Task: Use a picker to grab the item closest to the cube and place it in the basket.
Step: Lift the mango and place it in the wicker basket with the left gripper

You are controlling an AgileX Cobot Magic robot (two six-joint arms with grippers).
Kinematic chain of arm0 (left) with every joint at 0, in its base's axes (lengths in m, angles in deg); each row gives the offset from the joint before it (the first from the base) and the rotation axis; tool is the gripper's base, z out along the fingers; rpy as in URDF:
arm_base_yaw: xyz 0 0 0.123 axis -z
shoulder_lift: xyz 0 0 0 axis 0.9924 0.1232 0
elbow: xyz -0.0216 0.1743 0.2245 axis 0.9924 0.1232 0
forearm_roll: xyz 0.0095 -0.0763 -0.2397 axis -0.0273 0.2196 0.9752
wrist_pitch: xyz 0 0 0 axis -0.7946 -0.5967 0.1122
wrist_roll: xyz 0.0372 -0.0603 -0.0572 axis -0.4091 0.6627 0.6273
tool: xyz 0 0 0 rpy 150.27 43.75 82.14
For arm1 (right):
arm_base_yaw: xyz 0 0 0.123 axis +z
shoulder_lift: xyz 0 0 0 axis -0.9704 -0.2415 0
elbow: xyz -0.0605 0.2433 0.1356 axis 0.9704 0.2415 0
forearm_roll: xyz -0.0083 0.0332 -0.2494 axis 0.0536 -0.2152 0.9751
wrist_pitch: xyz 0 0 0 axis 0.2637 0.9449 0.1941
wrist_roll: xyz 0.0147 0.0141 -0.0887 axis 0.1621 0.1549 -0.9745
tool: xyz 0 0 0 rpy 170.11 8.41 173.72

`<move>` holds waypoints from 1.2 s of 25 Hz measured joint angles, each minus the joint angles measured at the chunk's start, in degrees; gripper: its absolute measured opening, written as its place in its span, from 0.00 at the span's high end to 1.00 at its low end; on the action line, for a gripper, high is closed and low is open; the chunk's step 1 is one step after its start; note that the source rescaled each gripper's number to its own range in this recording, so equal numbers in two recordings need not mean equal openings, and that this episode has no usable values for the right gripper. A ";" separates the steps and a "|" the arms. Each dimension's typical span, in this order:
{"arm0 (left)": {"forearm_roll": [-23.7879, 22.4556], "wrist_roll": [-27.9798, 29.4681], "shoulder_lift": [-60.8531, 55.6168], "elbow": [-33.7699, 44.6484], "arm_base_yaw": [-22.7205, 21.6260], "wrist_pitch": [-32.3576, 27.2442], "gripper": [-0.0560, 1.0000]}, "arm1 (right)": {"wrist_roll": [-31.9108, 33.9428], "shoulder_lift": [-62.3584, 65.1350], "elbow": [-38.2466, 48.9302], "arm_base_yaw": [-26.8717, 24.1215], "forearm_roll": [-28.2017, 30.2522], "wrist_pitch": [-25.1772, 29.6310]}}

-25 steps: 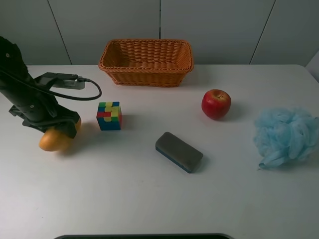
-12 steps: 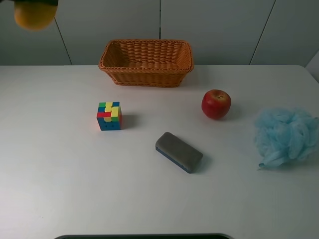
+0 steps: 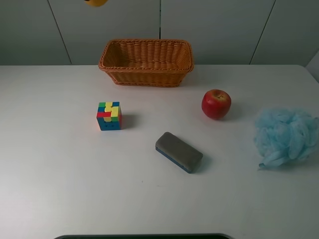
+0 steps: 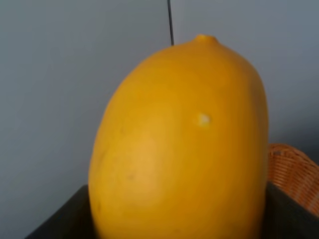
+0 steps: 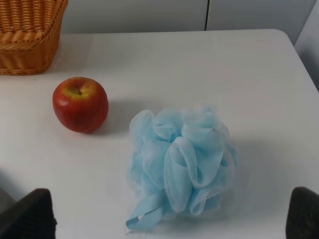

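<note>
The left claw (image 4: 174,226) is gripping the yellow fruit (image 3: 95,2), now carried up from beside the cube (image 3: 109,116), high above the tabletop (image 3: 60,189). The basket (image 3: 146,62) is probably waiting next. The right claw (image 5: 164,214) is sitting open, empty.

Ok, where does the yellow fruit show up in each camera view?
Exterior high: yellow fruit at the very top edge, left of and above the basket.
Left wrist: fills most of the picture, basket rim beside it.
Right wrist: not in it; only the basket's corner shows.
Shared landmark: the wicker basket.
</note>
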 joint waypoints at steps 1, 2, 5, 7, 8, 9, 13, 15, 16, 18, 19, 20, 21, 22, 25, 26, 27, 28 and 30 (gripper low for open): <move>0.00 0.00 2.45 -1.56 0.24 0.64 0.91 | 0.00 0.00 0.00 0.00 0.00 0.00; -0.13 0.00 5.38 -3.09 0.47 0.91 0.91 | 0.00 0.00 0.00 0.00 0.00 0.00; -1.48 0.00 13.35 -7.52 1.68 1.30 0.91 | 0.00 0.00 0.00 0.00 0.00 0.00; -2.62 0.00 18.48 -10.42 2.25 1.30 0.91 | 0.00 0.00 0.00 0.00 0.00 0.00; -3.32 0.00 20.38 -11.95 2.57 1.17 0.91 | 0.00 0.00 0.00 0.00 0.00 0.00; -3.57 0.00 22.44 -13.42 2.66 0.81 0.91 | 0.00 0.00 0.00 0.00 0.00 0.00; -3.98 0.00 27.82 -17.53 3.17 0.13 0.91 | 0.00 0.00 0.00 0.00 0.00 0.00; -4.07 0.00 29.06 -18.23 3.17 0.14 0.91 | 0.00 0.00 0.00 0.00 0.00 0.00; -4.07 0.00 29.47 -18.39 3.17 0.00 0.91 | 0.00 0.00 0.00 0.00 0.00 0.00; -4.07 0.00 29.94 -18.62 3.17 -0.39 0.91 | 0.00 0.00 0.00 0.00 0.00 0.00; -4.18 0.00 29.94 -18.62 3.17 -0.75 0.91 | 0.00 0.00 0.00 0.00 0.00 0.00; -4.24 0.00 29.94 -18.62 3.17 -1.03 0.91 | 0.00 0.00 0.00 0.00 0.00 0.00; -4.24 0.00 29.94 -18.62 3.17 -1.03 0.91 | 0.00 0.00 0.00 0.00 0.00 0.00; -4.24 0.00 29.94 -18.62 3.17 -1.03 0.91 | 0.00 0.00 0.00 0.00 0.00 0.00; -4.38 0.00 29.94 -18.62 3.17 -1.13 0.91 | 0.00 0.00 0.00 0.00 0.00 0.00; -4.38 0.00 29.94 -18.62 3.17 -1.13 0.71 | 0.00 0.00 0.00 0.00 0.00 0.00; -4.38 0.12 29.94 -18.62 3.17 -1.13 0.33 | 0.00 0.00 0.00 0.00 0.00 0.00; -4.26 0.21 29.94 -18.62 3.17 -0.93 0.15 | 0.00 0.00 0.00 0.00 0.00 0.00; -4.26 0.37 29.94 -18.62 3.17 -0.89 0.05 | 0.00 0.00 0.00 0.00 0.00 0.00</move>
